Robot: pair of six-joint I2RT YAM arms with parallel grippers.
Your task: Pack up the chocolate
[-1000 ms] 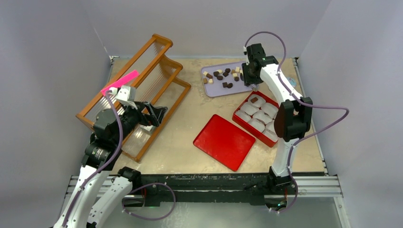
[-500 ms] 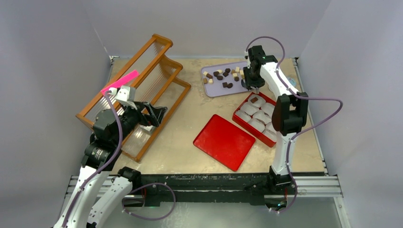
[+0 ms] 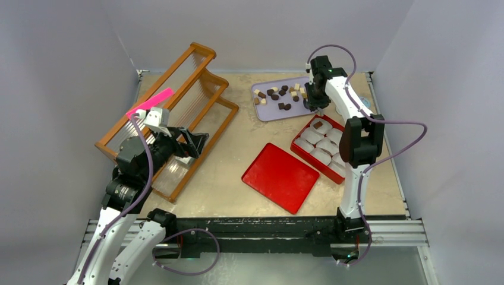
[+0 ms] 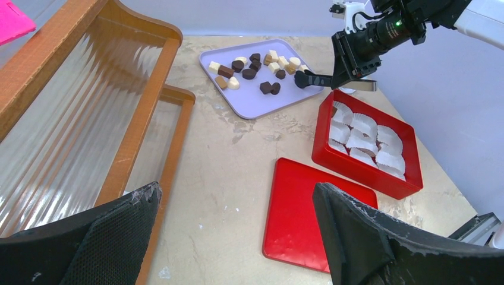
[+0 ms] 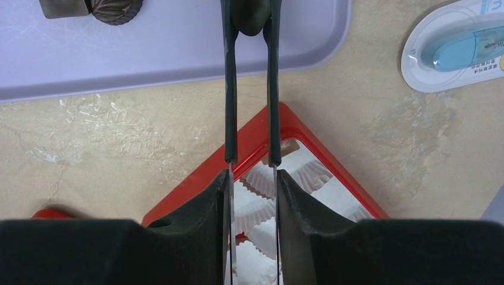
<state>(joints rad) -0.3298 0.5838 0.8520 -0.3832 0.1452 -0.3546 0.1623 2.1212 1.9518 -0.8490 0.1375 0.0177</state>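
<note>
On the far side of the table [image 3: 229, 178]: one lavender tray [image 4: 249, 100] carrying roughly eighteen loose chocolate pieces [image 4: 249, 73], dark, mid-brown and cream; clusters prevent an exact count. Right gripper [image 4: 306, 79] at the tray's right edge, holding one pair of black-tipped tongs. One red box [image 4: 368, 177], just beside the tray and near the table's right edge, lined with white paper cups [image 4: 364, 124]; one brown piece [image 3: 318, 125] sits in the far corner cup. One red lid [image 3: 280, 177] lies flat just beside the box. Bare tabletop separates the lid from one wooden rack [image 3: 202, 52]. Left gripper [image 4: 236, 193] spread wide over the rack.
</note>
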